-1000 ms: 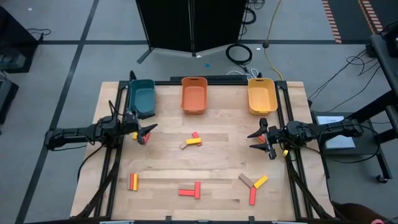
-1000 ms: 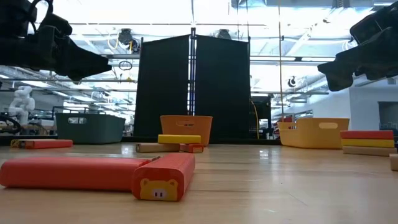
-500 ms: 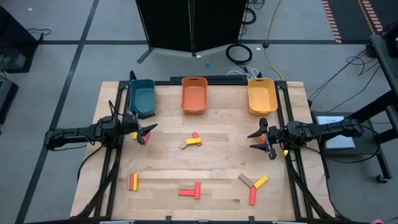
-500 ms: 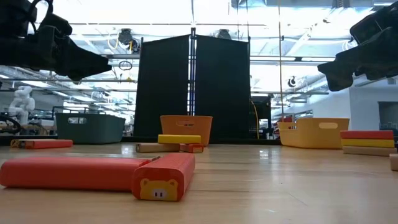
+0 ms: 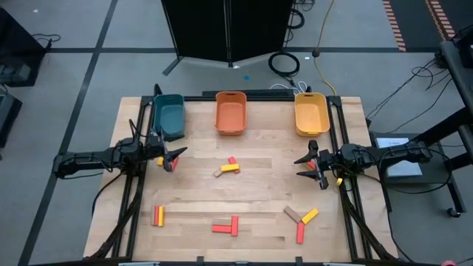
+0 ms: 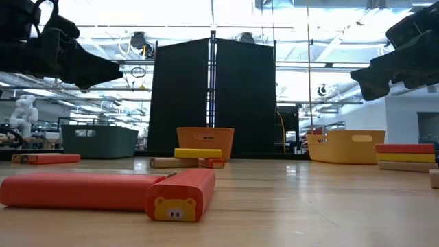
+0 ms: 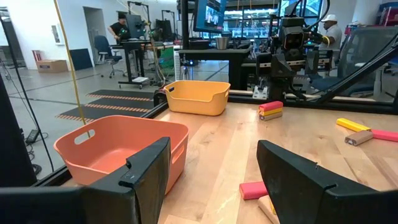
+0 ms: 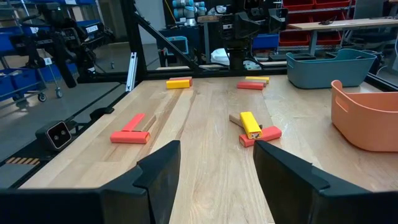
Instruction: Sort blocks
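Small red, yellow and tan blocks lie flat on the wooden table in several groups. A centre cluster [image 5: 228, 168] has a yellow bar [image 8: 249, 124] resting across a red one and a tan one. A red and yellow pair [image 5: 158, 215] lies near left, a red T [image 5: 226, 225] near the middle, and a tan, yellow and red group [image 5: 300, 220] near right. My left gripper [image 5: 177, 158] hovers open at the left side, pointing right [image 7: 214, 180]. My right gripper [image 5: 301, 167] hovers open at the right side, pointing left [image 8: 217, 174]. Neither holds anything.
Three bins stand along the far edge: teal [image 5: 169, 116], orange [image 5: 230, 112] and yellow [image 5: 311, 113]. Black frame rails run down both table sides. People and workstations show in the room beyond, far from the table. Bare wood lies between the block groups.
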